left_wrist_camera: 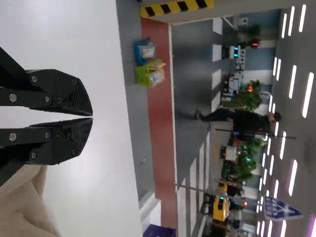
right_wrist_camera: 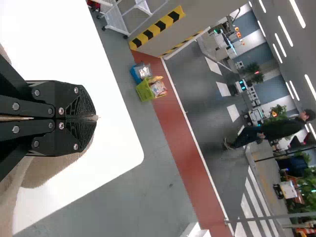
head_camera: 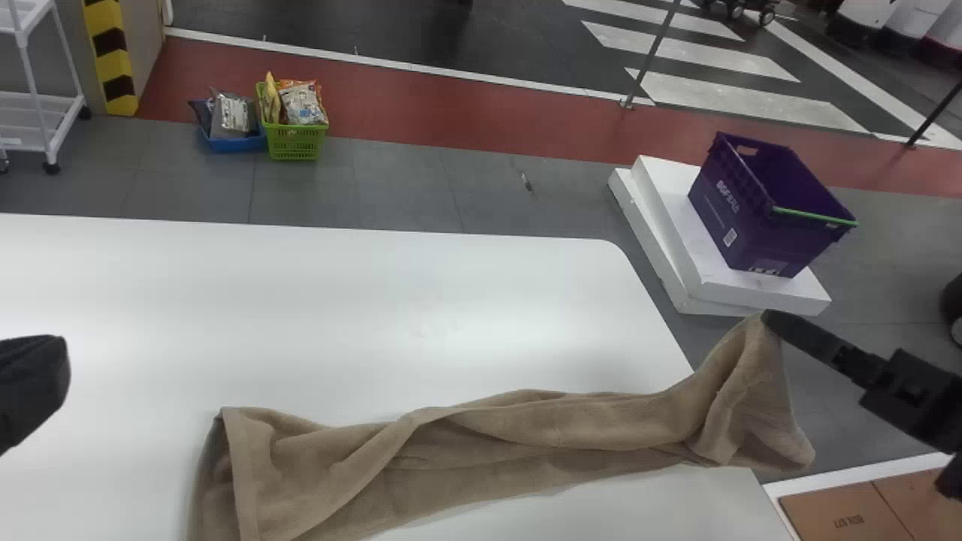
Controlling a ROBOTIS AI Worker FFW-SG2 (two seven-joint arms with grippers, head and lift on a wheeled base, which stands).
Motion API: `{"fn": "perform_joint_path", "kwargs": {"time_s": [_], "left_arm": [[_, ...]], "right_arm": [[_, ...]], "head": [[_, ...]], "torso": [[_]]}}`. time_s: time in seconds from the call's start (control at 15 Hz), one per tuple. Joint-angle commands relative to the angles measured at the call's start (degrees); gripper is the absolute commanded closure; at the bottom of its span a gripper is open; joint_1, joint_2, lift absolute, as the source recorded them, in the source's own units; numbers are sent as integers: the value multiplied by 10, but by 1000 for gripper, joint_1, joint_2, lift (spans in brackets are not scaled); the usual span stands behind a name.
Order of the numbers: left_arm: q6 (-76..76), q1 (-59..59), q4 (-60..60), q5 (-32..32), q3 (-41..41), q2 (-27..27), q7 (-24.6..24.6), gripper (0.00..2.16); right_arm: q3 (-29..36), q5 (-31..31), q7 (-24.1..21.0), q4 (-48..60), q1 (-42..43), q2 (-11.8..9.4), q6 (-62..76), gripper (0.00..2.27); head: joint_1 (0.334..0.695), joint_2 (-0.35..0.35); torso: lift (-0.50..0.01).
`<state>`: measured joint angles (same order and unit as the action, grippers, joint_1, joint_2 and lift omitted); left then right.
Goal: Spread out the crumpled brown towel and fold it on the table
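The brown towel [head_camera: 541,428] lies bunched in a long, wrinkled strip across the white table [head_camera: 301,315], its right end lifted past the table's right edge. At that raised end my right gripper [head_camera: 770,319] is shut on the towel. In the right wrist view a bit of cloth pokes out between the tips of the right gripper [right_wrist_camera: 96,117], with more towel [right_wrist_camera: 49,170] behind. My left gripper [head_camera: 52,376] is over the table at the left, apart from the towel. The left wrist view has the left gripper [left_wrist_camera: 92,117] shut with nothing held, and towel [left_wrist_camera: 24,207] beside it.
Beyond the table, a purple crate [head_camera: 766,210] stands on white slabs [head_camera: 699,263]. Green [head_camera: 294,141] and blue [head_camera: 233,143] baskets with packets are on the floor farther left. Cardboard boxes [head_camera: 842,515] lie at the lower right, beside the table's edge.
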<state>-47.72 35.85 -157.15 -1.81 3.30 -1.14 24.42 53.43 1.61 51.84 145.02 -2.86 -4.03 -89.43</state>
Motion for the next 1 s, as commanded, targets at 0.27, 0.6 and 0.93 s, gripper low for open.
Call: {"fn": "perform_joint_path", "kwargs": {"time_s": [0.27,0.6,0.93], "left_arm": [[93,-4,86,-52,-30,-17,-18,998],[82,-15,153,-86,-55,-49,-13,998],[-15,-19,181,-63,-71,-72,11,981]], "right_arm": [[-107,-57,8,-5,-135,41,-6,1649],[-201,-122,-5,-44,-188,41,63,1652],[-247,-152,-24,-50,-188,41,76,1652]], "head": [[695,-350],[695,-342],[695,-327]], "torso": [[-127],[-127],[-127]]}}
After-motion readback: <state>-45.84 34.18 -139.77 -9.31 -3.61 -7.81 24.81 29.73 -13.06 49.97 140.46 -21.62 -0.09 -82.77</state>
